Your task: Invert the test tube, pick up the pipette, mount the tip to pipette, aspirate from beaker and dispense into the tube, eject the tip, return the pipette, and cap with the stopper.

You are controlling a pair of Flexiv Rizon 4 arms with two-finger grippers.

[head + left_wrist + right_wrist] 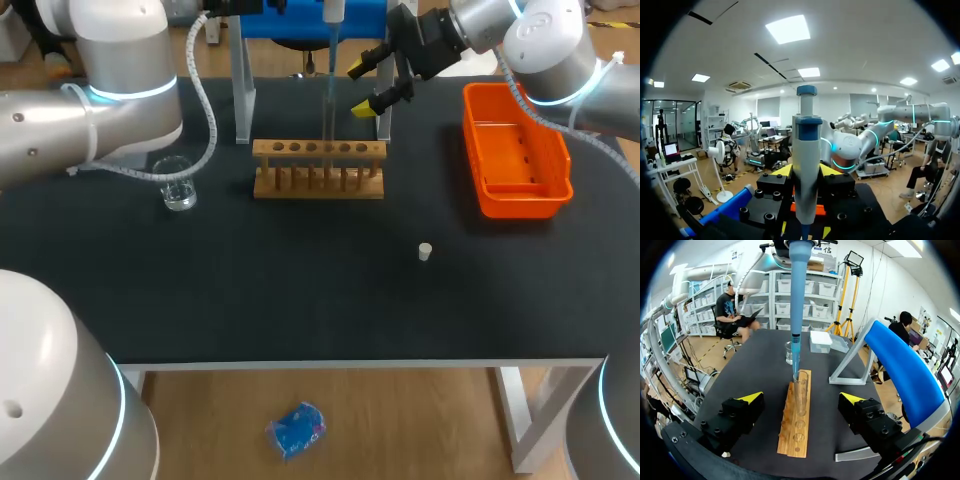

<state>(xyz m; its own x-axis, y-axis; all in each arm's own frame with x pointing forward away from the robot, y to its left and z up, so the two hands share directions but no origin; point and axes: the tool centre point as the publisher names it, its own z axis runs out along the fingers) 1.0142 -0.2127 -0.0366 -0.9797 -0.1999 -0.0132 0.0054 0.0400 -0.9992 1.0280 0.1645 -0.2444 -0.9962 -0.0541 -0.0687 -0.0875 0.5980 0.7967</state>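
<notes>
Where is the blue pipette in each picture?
Head view: pipette at back middle, above the wooden rack.
Left wrist view: upright between left gripper's fingers.
Right wrist view: ahead of right gripper, above the rack.
Shared landmark: the rack, absent from left wrist view.

The rack is made of wood, the tube of clear glass. The table is finished matt.

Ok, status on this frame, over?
Left gripper shut on pipette, tip at test tube mouth in rack. Right gripper open, near rack. Stopper loose on table; nothing obstructing.
</notes>
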